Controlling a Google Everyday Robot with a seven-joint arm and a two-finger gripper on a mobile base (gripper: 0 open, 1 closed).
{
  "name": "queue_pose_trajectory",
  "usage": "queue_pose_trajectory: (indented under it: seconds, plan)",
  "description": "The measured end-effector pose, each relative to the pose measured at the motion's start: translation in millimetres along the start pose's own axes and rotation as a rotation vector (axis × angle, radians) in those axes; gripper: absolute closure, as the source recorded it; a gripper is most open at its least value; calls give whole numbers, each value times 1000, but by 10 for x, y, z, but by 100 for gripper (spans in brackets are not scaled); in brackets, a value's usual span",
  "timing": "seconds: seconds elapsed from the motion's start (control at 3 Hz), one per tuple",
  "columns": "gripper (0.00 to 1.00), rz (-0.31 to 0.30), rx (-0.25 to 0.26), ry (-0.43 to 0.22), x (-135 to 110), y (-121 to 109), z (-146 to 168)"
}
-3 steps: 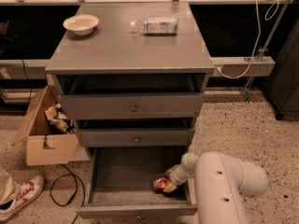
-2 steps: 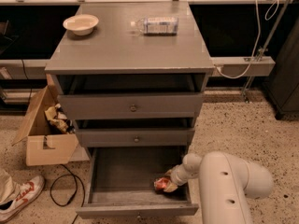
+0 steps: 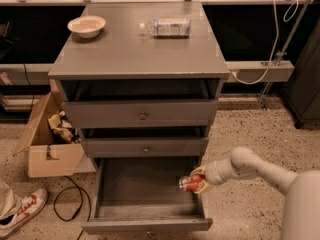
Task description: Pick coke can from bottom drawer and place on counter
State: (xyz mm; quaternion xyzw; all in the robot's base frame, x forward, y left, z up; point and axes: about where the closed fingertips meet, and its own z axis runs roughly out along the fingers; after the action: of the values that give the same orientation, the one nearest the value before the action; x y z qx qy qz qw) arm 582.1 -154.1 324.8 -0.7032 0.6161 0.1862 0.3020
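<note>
The bottom drawer (image 3: 135, 204) is pulled open below two shut grey drawers. The red coke can (image 3: 188, 183) lies on its side, held above the drawer's right side. My gripper (image 3: 196, 180) reaches in from the right on a white arm and is shut on the can. The counter (image 3: 130, 49) is the grey cabinet top above.
A clear plastic water bottle (image 3: 167, 27) lies on the counter at the back right, and a cream bowl (image 3: 87, 25) stands at the back left. A cardboard box (image 3: 47, 136) with rubbish, a black cable (image 3: 67, 204) and a shoe (image 3: 20, 214) are on the floor to the left.
The gripper has lifted the coke can off the drawer floor and the arm has drawn back to the right. The camera view has not shifted.
</note>
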Motion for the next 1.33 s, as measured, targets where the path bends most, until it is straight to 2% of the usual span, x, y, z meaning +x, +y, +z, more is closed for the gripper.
queue_pose_trajectory:
  seconds: [0.33, 0.67, 1.0, 1.33]
  plan:
    - [100, -100, 4, 5, -465, -213, -991]
    - [100, -98, 3, 4, -460, -206, -977]
    - [100, -121, 26, 20, -645, -290, -1249]
    - [100, -169, 80, 50, -1258, -432, -2006]
